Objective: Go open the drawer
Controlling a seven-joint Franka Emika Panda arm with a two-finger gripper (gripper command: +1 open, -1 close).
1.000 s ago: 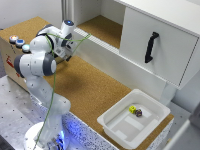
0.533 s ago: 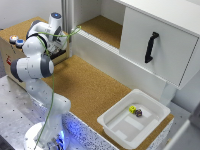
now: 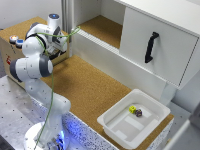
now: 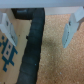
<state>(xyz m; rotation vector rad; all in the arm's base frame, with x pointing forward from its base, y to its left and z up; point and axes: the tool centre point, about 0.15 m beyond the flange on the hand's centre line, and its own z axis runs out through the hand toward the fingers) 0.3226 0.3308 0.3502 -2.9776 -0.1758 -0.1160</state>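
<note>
Exterior view: white cabinet's sliding door stands open on the left, well away from the arm, black bar handle [image 3: 151, 47] upright on its front panel. Gripper [image 3: 63, 44] hangs by the wooden button box [image 3: 11, 47], far from the cabinet's handle. My read: reach phase. Stay at the wooden box, close the fingers on its black handle, then pull straight out. White tub [image 3: 134, 118] sits below the cabinet, holding two small dice-like pieces; keep the elbow above it.

Wrist view: fingers [image 4: 69, 31] spread wide, holding nothing, cork beneath. The wooden box's black bar handle crosses the frame.
</note>
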